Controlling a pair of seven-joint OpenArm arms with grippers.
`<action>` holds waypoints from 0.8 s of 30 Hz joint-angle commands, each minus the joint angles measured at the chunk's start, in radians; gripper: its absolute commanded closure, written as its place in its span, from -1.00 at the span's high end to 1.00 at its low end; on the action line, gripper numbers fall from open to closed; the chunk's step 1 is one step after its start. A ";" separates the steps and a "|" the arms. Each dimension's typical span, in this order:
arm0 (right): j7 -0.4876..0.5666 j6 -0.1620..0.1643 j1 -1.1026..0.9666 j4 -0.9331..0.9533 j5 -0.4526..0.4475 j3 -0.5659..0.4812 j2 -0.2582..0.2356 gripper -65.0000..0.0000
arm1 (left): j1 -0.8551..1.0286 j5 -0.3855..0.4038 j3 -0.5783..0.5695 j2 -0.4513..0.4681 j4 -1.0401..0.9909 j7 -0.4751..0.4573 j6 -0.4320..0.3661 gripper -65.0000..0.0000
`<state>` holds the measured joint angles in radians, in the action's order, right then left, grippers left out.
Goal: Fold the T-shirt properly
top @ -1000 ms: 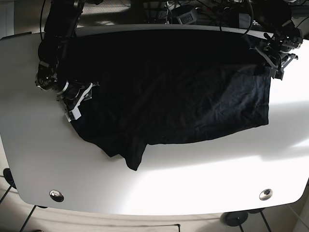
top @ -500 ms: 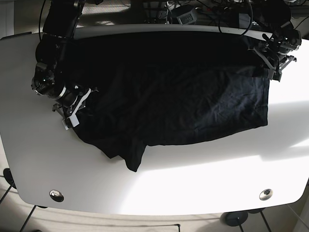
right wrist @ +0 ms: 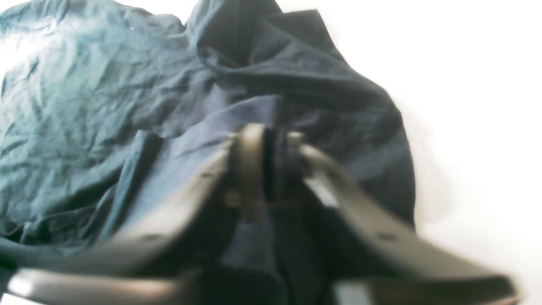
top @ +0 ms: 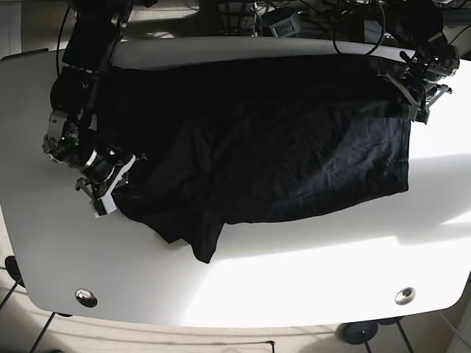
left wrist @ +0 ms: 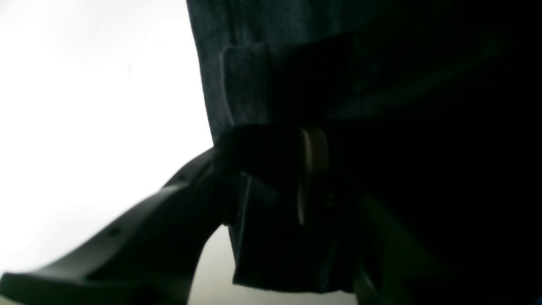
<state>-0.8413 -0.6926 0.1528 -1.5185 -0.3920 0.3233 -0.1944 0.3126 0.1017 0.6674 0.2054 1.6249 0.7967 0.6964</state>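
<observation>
Black T-shirt [top: 280, 154] lies spread across the far half of the white tabletop [top: 294, 272], wrinkled, reaching from near the left edge to near the right edge. 1 bunched flap [top: 202, 239] hangs toward the front edge, left of centre.

Right gripper [top: 110, 190] sits near the tabletop's left edge, at the shirt's near-left corner. Right wrist view: right gripper [right wrist: 269, 148] has its jaws nearly closed, pinching a fold of the T-shirt [right wrist: 84, 106] between the 2 fingertips. The cloth is crumpled in ridges just beyond the tips, with bare tabletop [right wrist: 474, 106] to the side.

Left gripper [top: 416, 99] is at the far-right corner of the tabletop, on the shirt's far-right corner. Left wrist view is very dark: left gripper [left wrist: 309, 169] shows 1 black finger [left wrist: 139, 228] against bright tabletop [left wrist: 84, 106], with T-shirt [left wrist: 254, 76] hem draped over and around the tips. The opposing finger is lost in shadow, so I can't tell how closed it is or whether fabric is clamped there.
</observation>
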 commanded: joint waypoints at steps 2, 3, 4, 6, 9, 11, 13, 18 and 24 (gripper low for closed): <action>0.001 -0.006 -0.072 -0.127 -0.026 0.038 -0.046 0.37 | 0.015 -0.009 0.004 0.016 0.007 0.019 0.002 -0.39; -0.019 -0.006 -0.137 -0.205 -0.026 0.084 -0.035 0.69 | 0.017 -0.009 0.004 0.016 0.007 0.019 0.002 -0.39; -0.028 -0.006 -0.177 -0.253 -0.026 0.112 -0.020 0.84 | 0.017 -0.009 0.004 0.016 0.007 0.019 0.002 -0.39; -0.043 -0.006 -0.282 -0.368 -0.026 0.162 0.005 0.90 | 0.015 -0.006 0.004 0.016 0.007 0.019 0.002 -0.39; -0.043 -0.006 -0.436 -0.449 -0.026 0.231 0.019 0.83 | 0.015 -0.003 0.004 0.016 0.016 0.022 0.002 -0.40; -0.043 -0.006 -0.520 -0.454 -0.026 0.290 0.034 0.73 | 0.013 -0.001 0.019 0.016 0.027 0.023 0.002 -0.40; -0.042 -0.006 -0.580 -0.454 -0.026 0.346 0.054 0.64 | 0.012 0.000 0.064 0.012 0.076 0.023 0.002 -0.40; -0.042 -0.006 -0.649 -0.411 -0.023 0.377 0.083 0.61 | 0.015 0.099 0.097 0.009 0.191 0.023 0.002 -0.40; -0.040 -0.006 -0.646 -0.304 -0.025 0.373 0.092 0.60 | 0.026 0.215 0.228 -0.008 0.248 0.025 0.002 -0.38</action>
<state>-0.8974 -0.6964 -0.4915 -1.8084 -0.4000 0.6910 -0.0891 0.3420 0.2966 0.8940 0.1856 1.8488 0.8410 0.6968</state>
